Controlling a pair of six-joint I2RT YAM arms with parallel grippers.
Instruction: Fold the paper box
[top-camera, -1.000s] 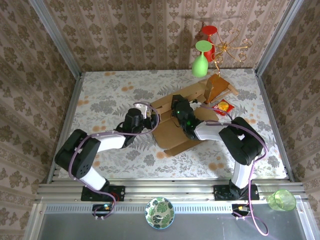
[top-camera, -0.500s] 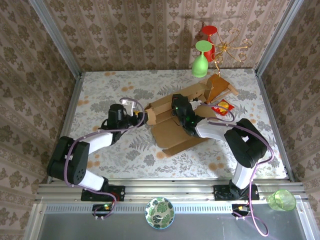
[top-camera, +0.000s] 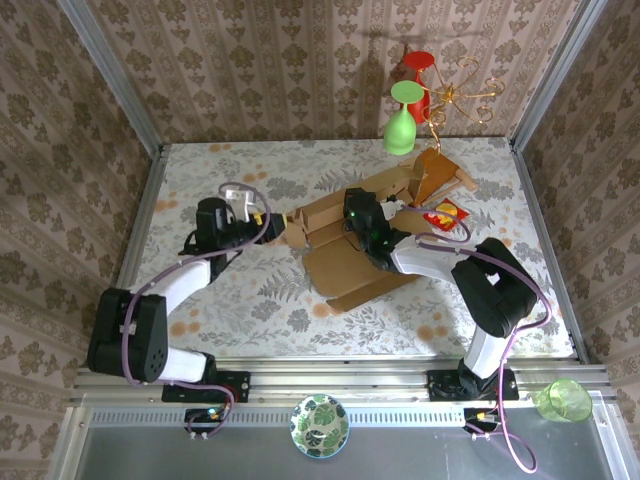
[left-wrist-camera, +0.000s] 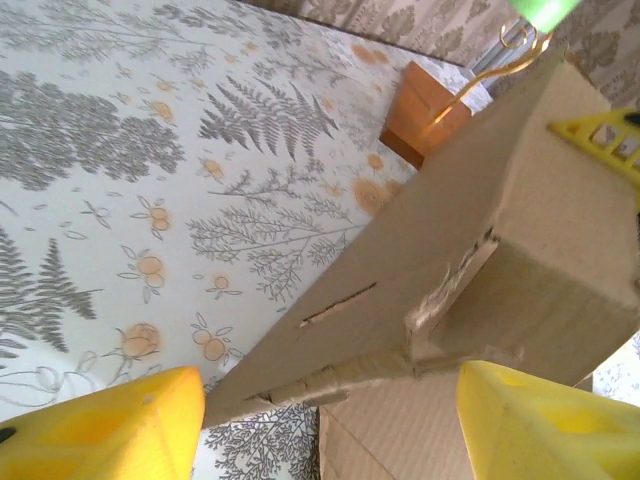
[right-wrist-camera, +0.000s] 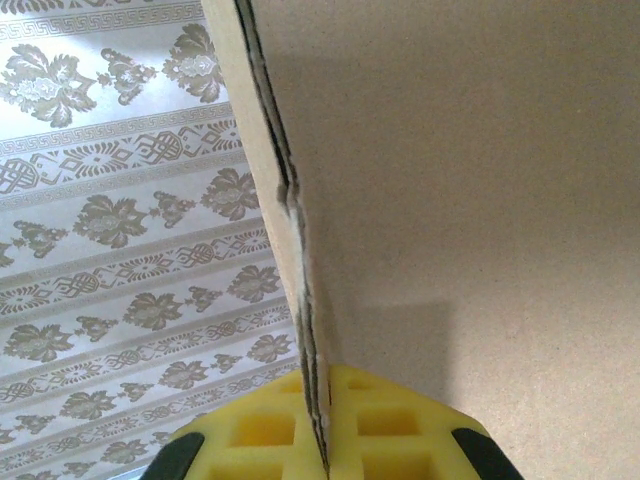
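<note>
The paper box (top-camera: 345, 255) lies partly folded in the middle of the table, light-brown, with raised flaps. My right gripper (top-camera: 358, 216) sits on its upper middle. In the right wrist view this gripper (right-wrist-camera: 325, 440) is shut on a standing cardboard edge (right-wrist-camera: 290, 200), the yellow pads (right-wrist-camera: 250, 440) pressed to both sides. My left gripper (top-camera: 264, 224) is at the box's left end and stands open. In the left wrist view, the left gripper's (left-wrist-camera: 325, 435) yellow fingers (left-wrist-camera: 100, 430) are wide apart, with the tip of a raised flap (left-wrist-camera: 400, 290) between them, touching neither.
A reddish-brown wooden board with a handle (top-camera: 436, 175) leans at the box's far right corner, beside a red and yellow packet (top-camera: 445, 212). A green goblet (top-camera: 400, 125), a red item (top-camera: 418, 65) and a gold wire stand (top-camera: 460, 95) are at the back.
My left arm has swung left and back from the box's left side. The box's left flap now stands out further to the left. The right gripper has stayed on the box.
</note>
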